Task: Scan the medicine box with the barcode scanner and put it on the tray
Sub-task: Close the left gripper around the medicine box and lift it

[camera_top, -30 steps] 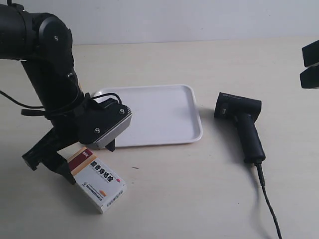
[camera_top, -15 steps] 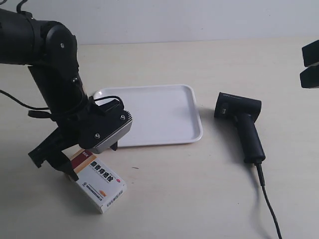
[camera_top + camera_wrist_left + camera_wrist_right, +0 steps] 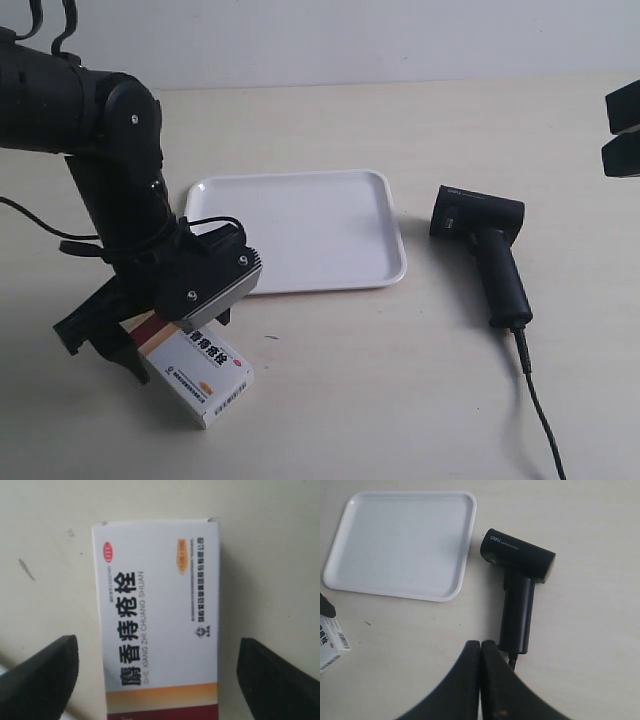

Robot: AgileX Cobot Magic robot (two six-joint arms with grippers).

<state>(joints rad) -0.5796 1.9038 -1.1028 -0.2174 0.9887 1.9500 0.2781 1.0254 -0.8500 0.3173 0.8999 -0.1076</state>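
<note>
The medicine box (image 3: 205, 378) lies flat on the table in front of the tray (image 3: 320, 235), its black text facing up. My left gripper (image 3: 150, 335) is open and low over the box's dark red end. In the left wrist view the box (image 3: 157, 605) sits between the two black fingers (image 3: 47, 677) with a gap on each side. The black barcode scanner (image 3: 485, 250) lies on the table beside the tray, on the side away from the box. My right gripper (image 3: 480, 647) is shut and empty, hovering above the scanner (image 3: 517, 580) near the handle end.
The scanner's thin cable (image 3: 537, 405) runs toward the table's front edge. The white tray (image 3: 400, 545) holds nothing. Black parts of the right arm (image 3: 622, 130) show at the exterior view's right edge. A corner of the box (image 3: 330, 642) shows in the right wrist view.
The left arm has dropped lower and shifted slightly, bringing its open gripper down around the box's red end. The box, scanner, tray and right arm have not moved.
</note>
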